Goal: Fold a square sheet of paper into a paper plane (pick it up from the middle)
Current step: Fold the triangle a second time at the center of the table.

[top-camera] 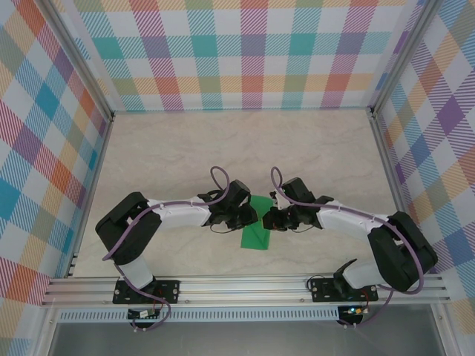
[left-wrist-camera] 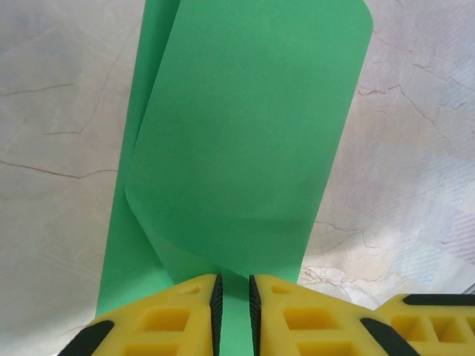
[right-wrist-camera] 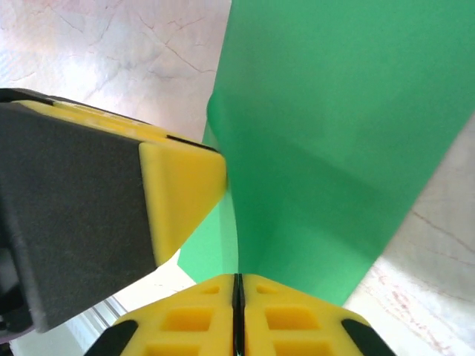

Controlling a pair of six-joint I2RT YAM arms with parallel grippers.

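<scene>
Green sheet (right-wrist-camera: pixel 334 133) runs off top/rt edges — near end behind rt tool (right-wrist-camera: pixel 237 280).

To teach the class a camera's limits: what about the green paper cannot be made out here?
Top view: where the square sheet of paper lies between the fingers, hidden by the left gripper and right gripper.
Left wrist view: the lower layer, covered by the curled-over flap; its far end cut off by the top edge.
Right wrist view: the sheet's left side, behind the left gripper.

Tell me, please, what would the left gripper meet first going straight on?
The square sheet of paper, already between the left gripper's parted fingers and curled ahead; beyond it probably the right gripper, depth unclear.
</scene>
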